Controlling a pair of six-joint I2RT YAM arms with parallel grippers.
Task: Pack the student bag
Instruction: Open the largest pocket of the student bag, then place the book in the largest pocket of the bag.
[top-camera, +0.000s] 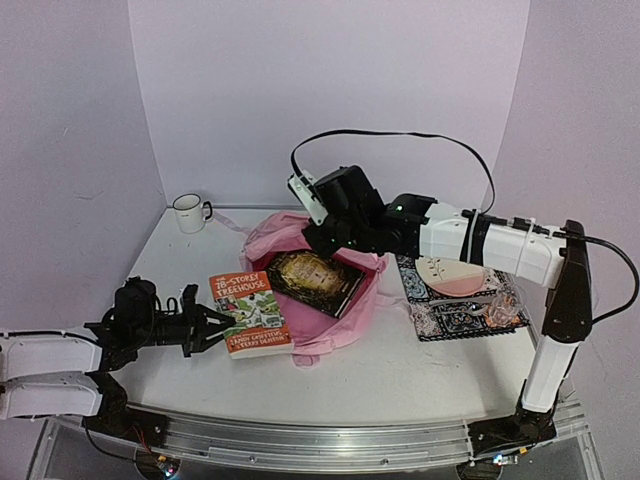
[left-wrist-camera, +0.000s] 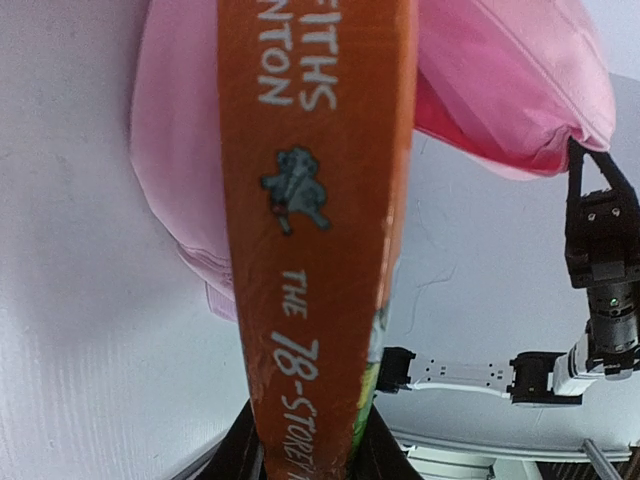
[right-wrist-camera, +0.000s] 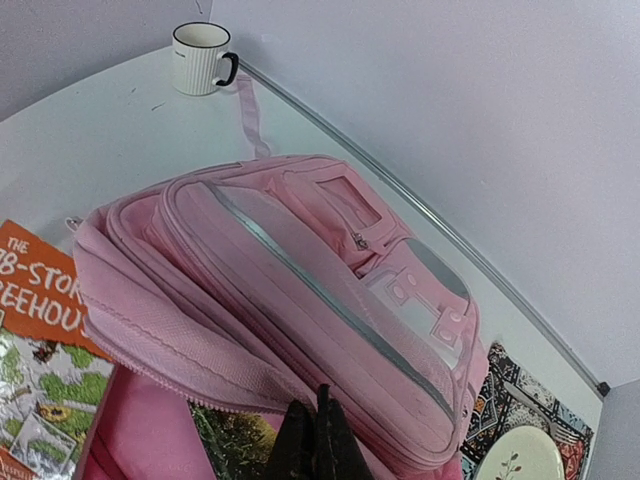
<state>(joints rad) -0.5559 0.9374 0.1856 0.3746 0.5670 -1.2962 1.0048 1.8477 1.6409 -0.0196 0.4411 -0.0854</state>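
The student bag (top-camera: 268, 240), a soft pink backpack, lies in the middle of the table (top-camera: 400, 390), nearer the far edge, with its main compartment gaping toward the arms. The right gripper (right-wrist-camera: 315, 430) is pinched fully together on the edge of the bag's front panel and holds it raised, apparently so that the opening stays clear for loading. A dark book (top-camera: 315, 280) lies in that opening. The left gripper (top-camera: 205, 325), near the left edge, is clamped narrowly on the spine of an orange treehouse book (top-camera: 250, 312), which is held tilted off the table at the bag's opening, probably ready to be slid in.

The right wrist view shows the right fingertips, but how much fabric they pinch is unclear. Whether the dark book sits properly inside or only rests on the lining cannot be told. A mug (top-camera: 188, 212) stands at the far left corner. On a patterned mat (top-camera: 450, 315) toward the right edge lie a pale round item and something clear, both too indistinct to name.
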